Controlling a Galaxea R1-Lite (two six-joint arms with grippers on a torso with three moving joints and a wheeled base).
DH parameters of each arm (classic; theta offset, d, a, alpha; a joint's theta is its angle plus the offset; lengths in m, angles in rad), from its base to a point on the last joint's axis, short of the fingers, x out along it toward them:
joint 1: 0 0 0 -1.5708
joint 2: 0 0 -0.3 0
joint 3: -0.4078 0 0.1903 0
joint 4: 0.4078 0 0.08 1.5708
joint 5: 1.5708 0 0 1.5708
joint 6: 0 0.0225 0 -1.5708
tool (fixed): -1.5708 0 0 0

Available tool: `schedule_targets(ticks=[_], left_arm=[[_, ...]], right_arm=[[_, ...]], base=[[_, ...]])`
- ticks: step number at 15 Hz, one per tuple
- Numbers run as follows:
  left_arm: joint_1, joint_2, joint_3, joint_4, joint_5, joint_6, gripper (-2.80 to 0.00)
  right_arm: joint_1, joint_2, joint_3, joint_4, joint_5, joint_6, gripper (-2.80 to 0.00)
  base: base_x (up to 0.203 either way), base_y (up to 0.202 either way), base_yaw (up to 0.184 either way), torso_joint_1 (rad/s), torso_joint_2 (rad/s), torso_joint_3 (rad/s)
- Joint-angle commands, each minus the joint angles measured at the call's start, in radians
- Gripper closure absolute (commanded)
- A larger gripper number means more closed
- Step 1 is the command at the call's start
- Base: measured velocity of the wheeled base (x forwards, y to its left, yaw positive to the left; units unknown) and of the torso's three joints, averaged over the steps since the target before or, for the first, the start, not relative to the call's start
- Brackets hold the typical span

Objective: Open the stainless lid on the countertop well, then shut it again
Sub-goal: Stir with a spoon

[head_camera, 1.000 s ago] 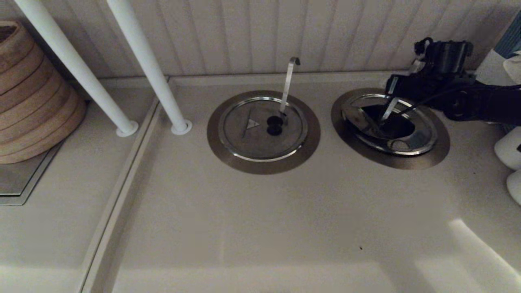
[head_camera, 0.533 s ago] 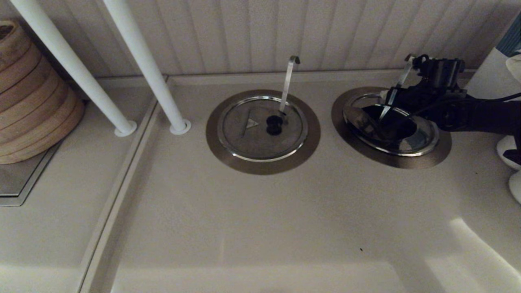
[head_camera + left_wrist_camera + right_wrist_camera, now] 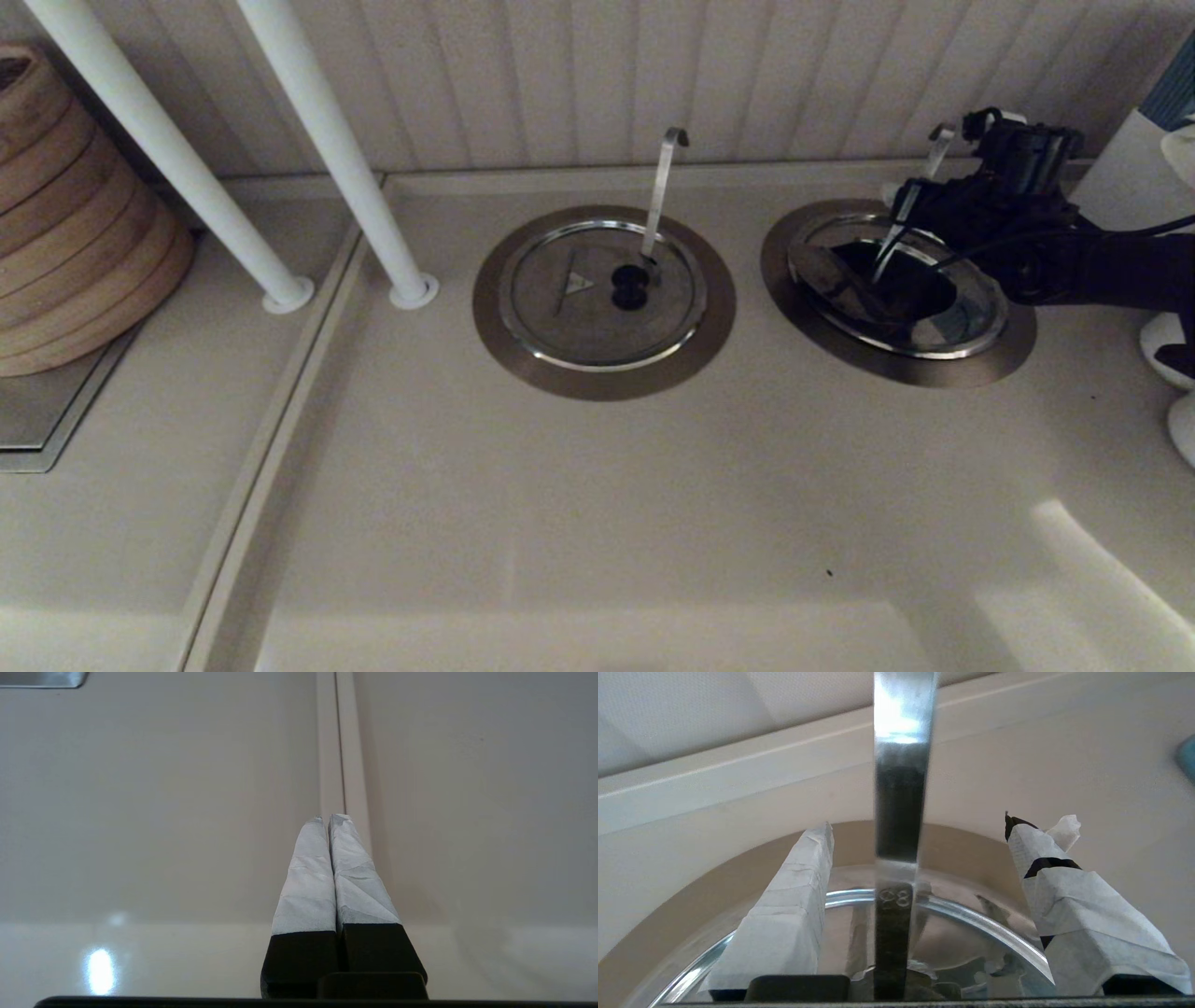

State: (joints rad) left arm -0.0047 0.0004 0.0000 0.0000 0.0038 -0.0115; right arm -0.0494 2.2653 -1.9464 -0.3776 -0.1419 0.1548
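The stainless lid [image 3: 962,322] lies over the countertop well, framed by the well's dull-steel ring [image 3: 990,364]. Its mirror surface [image 3: 952,956] reflects my dark arm, and a bluish patch sits near its front rim. The hook-tipped flat utensil handle [image 3: 934,154] pokes up through it. My right gripper [image 3: 910,210] hovers over the lid's far side and is open. Its taped fingers [image 3: 794,905] stand either side of the handle [image 3: 901,788] without touching it. The black knob is not clearly visible. My left gripper [image 3: 329,817] is shut on nothing above bare counter, outside the head view.
A second lidded well [image 3: 602,294] with a hook-tipped handle [image 3: 665,182] sits left of the task well. Two slanted white poles [image 3: 327,149] stand farther left, beside stacked wooden steamers [image 3: 75,215]. White containers [image 3: 1167,345] crowd the right edge. The panelled wall is close behind.
My right gripper has shifted slightly, so the top of the hook-tipped handle now shows beside it. The lid looks unmoved.
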Motion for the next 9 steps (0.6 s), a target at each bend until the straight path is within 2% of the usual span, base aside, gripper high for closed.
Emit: schedule_targets(ticks=[1, 9], left_arm=[[0.000, 0.001, 0.000, 0.000, 0.001, -0.001, 0.00], [0.000, 0.001, 0.000, 0.000, 0.001, -0.001, 0.00]], right_arm=[[0.000, 0.009, -0.002, -0.004, 0.001, 0.012, -2.80], [-0.003, 0.017, -0.005, -0.010, 0.027, 0.048, -2.80]], base=[[0.000, 0.000, 0.000, 0.000, 0.00, 0.000], [0.000, 0.000, 0.000, 0.000, 0.00, 0.000]])
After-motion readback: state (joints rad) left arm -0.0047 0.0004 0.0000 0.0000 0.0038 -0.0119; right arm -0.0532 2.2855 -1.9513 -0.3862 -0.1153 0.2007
